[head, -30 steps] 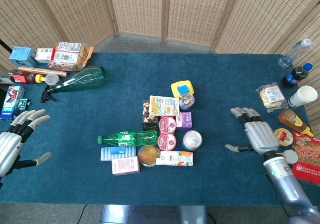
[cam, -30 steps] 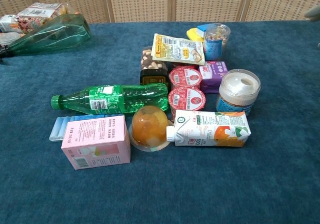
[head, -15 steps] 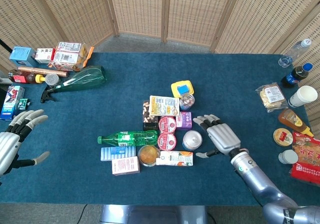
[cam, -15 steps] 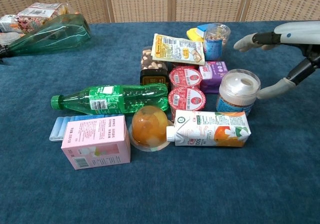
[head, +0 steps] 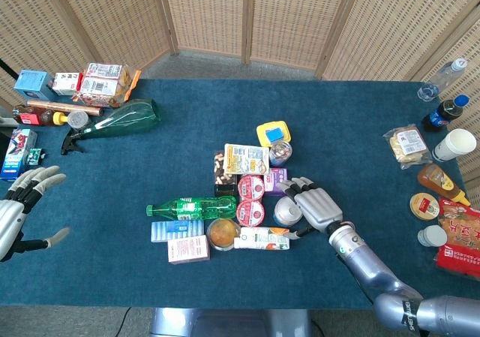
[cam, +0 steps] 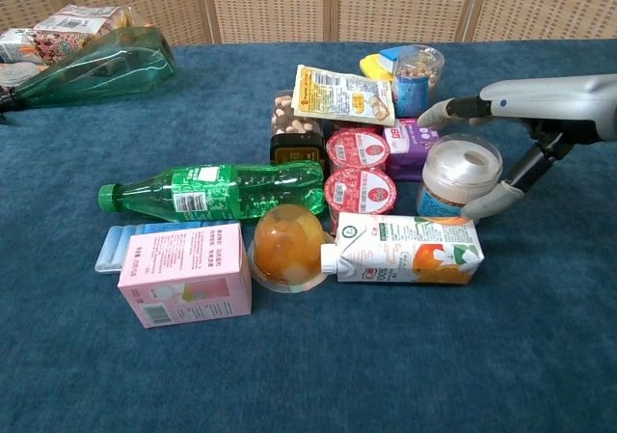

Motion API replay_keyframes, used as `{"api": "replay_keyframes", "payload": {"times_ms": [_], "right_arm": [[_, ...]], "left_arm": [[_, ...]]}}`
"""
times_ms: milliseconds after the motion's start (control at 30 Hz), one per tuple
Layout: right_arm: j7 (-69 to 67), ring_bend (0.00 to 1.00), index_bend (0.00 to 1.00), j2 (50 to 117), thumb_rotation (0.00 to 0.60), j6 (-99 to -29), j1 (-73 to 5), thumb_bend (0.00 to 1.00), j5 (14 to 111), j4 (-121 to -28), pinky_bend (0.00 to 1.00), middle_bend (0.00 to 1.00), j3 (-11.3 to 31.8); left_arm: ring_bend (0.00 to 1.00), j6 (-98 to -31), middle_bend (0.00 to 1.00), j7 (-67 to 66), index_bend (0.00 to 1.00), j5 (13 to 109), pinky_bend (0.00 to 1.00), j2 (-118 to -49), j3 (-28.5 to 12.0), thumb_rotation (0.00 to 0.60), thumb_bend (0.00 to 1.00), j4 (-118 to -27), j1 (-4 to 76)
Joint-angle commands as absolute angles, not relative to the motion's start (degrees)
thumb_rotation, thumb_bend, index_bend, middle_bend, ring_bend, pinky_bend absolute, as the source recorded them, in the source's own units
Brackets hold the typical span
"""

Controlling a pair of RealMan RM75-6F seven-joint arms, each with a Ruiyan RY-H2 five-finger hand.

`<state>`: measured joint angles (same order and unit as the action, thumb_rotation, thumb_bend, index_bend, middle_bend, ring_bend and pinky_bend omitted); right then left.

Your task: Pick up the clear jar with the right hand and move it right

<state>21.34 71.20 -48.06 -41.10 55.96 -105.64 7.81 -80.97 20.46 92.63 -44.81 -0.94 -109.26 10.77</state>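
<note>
The clear jar point(head: 287, 211) with a pale lid and a blue label stands at the right edge of the pile in the middle of the table, just behind the juice carton point(cam: 410, 248). My right hand point(head: 316, 205) is right beside it on its right. In the chest view the fingers point(cam: 451, 111) reach over and behind the jar point(cam: 461, 176), while the thumb point(cam: 490, 202) lies against its lower right side. The hand is spread around the jar, not closed on it. My left hand point(head: 19, 211) hovers open at the far left edge of the table.
In the pile with the jar are a purple box point(head: 276, 180), two red-lidded cups point(head: 250, 200), a snack cup point(head: 280, 152), a green bottle point(head: 191, 206) and a pink box point(head: 188, 248). Bottles, a paper cup and sauces point(head: 439, 179) line the right edge.
My right hand has swept left from the open cloth to the jar, and its fingers and thumb now bracket it. The left hand has drifted slightly down and left.
</note>
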Motion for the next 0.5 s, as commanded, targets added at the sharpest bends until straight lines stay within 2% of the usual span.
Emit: {"api": "replay_keyframes", "payload": {"times_ms": [33,100,167,200,233,267,333,400,500], "right_arm": [[21.68,0.00,0.00,71.85,0.482,-47.87,-41.90,0.11,54.90,-104.91,0.15,0.03,7.46],[21.72,0.02,0.00,72.09,0.506,-48.03,-42.16,0.11,54.88,-104.77,0.23,0.11,7.31],[21.67,0.14,0.02,72.45,0.557,-48.35,-42.39,0.11,55.08,-104.48,0.37,0.25,7.21],[21.54,0.22,0.06,72.63,0.577,-48.50,-42.48,0.11,55.22,-104.29,0.44,0.31,7.25],[21.25,0.34,0.13,72.87,0.594,-48.67,-42.59,0.10,55.45,-103.93,0.53,0.40,7.35],[20.97,0.49,0.22,72.97,0.600,-48.64,-42.68,0.10,55.50,-103.66,0.64,0.50,7.40],[20.17,0.68,0.35,72.91,0.600,-48.47,-42.87,0.10,55.35,-103.17,0.77,0.63,7.61],[19.49,0.80,0.46,72.68,0.600,-48.56,-42.89,0.10,55.39,-102.92,0.85,0.72,7.79],[17.89,0.85,0.53,72.15,0.600,-49.34,-42.43,0.10,56.00,-102.73,0.88,0.78,8.13]], "left_arm": [[0.00,-81.22,0.10,20.59,0.15,92.52,0.00,-44.82,-0.88,0.600,0.27,-109.10,10.55],[0.00,-81.34,0.10,20.63,0.15,92.48,0.00,-44.85,-0.81,0.600,0.27,-109.03,10.41],[0.00,-81.44,0.10,20.70,0.15,92.36,0.00,-44.95,-0.74,0.600,0.27,-108.91,10.26],[0.00,-81.45,0.10,20.75,0.15,92.30,0.00,-44.99,-0.71,0.600,0.27,-108.86,10.22],[0.00,-81.49,0.10,20.77,0.15,92.25,0.00,-45.04,-0.68,0.600,0.27,-108.77,10.15],[0.00,-81.50,0.10,20.78,0.15,92.19,0.00,-45.06,-0.66,0.600,0.27,-108.71,10.10],[0.00,-81.62,0.10,20.86,0.15,92.04,0.00,-45.10,-0.65,0.600,0.27,-108.61,9.97],[0.00,-81.66,0.10,20.93,0.15,91.91,0.00,-45.14,-0.64,0.600,0.27,-108.52,9.89],[0.00,-81.45,0.10,20.98,0.15,91.71,0.00,-45.22,-0.63,0.600,0.27,-108.37,9.91]]}}
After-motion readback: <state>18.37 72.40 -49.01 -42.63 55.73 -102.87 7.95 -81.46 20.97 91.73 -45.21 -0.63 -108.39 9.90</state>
